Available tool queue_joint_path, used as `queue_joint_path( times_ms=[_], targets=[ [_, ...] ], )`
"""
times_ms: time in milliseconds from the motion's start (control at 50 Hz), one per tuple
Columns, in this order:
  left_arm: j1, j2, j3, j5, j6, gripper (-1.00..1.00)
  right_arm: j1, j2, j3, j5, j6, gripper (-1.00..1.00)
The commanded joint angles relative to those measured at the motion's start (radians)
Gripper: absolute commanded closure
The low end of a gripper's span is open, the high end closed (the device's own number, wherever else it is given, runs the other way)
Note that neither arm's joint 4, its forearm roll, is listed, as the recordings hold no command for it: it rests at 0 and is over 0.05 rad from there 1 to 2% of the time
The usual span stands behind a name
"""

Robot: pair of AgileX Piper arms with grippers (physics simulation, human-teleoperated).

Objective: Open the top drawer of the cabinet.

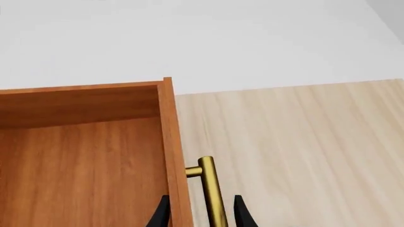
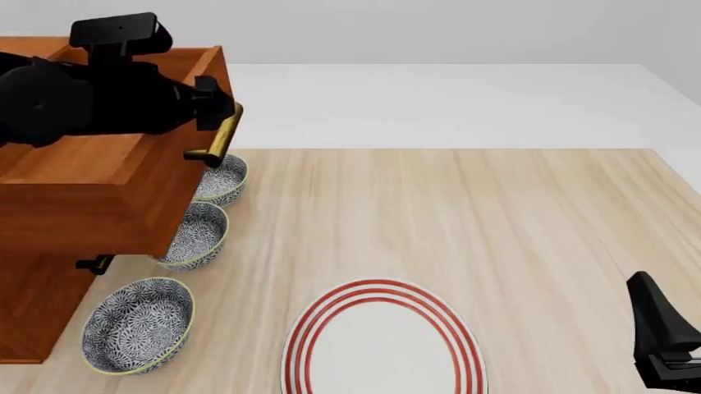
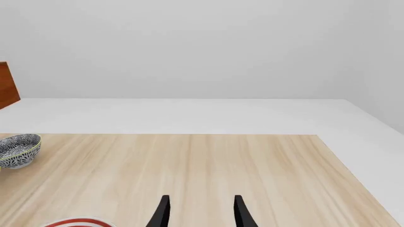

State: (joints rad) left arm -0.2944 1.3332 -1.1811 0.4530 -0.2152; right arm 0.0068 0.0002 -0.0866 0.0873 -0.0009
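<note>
Straddling the brass handle (image 1: 212, 194), left gripper (image 1: 202, 213) sits at the top drawer (image 2: 104, 176); fingers (image 1: 161, 213) flank the bar, contact not clear, so grip state cannot be told. Drawer juts out from the cabinet (image 2: 33, 308) at the table's (image 2: 493, 222) left edge, plain wood interior showing. Three patterned bowls (image 2: 140, 322) lie beside and under it. Red-ringed plate (image 2: 383, 341) near centre front. Right gripper (image 3: 200, 213) parted, empty, low right, well apart.
</note>
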Motion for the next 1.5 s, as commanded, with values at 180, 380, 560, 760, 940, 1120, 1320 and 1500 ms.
queue_joint_path(
  times_ms=[180,380,560,760,940,1120,1320,1500],
  targets=[
    [-0.074,0.097,0.046,-0.014,0.058,-1.00,0.000,0.000,0.000,0.000,0.000,-1.00],
    [-0.077,0.067,0.006,0.012,0.056,-1.00,0.000,0.000,0.000,0.000,0.000,-1.00],
    [-0.066,0.043,-0.043,0.041,0.063,-1.00,0.000,0.000,0.000,0.000,0.000,-1.00],
    [-0.059,0.021,-0.072,0.059,0.074,-1.00,0.000,0.000,0.000,0.000,0.000,-1.00],
    [-0.050,0.003,-0.102,0.077,0.079,-1.00,0.000,0.000,0.000,0.000,0.000,-1.00],
    [-0.040,-0.020,-0.139,0.104,0.089,-1.00,0.000,0.000,0.000,0.000,0.000,-1.00],
    [-0.030,-0.040,-0.173,0.129,0.102,-1.00,0.000,0.000,0.000,0.000,0.000,-1.00],
    [-0.027,-0.048,-0.186,0.137,0.109,-1.00,0.000,0.000,0.000,0.000,0.000,-1.00]
  ],
)
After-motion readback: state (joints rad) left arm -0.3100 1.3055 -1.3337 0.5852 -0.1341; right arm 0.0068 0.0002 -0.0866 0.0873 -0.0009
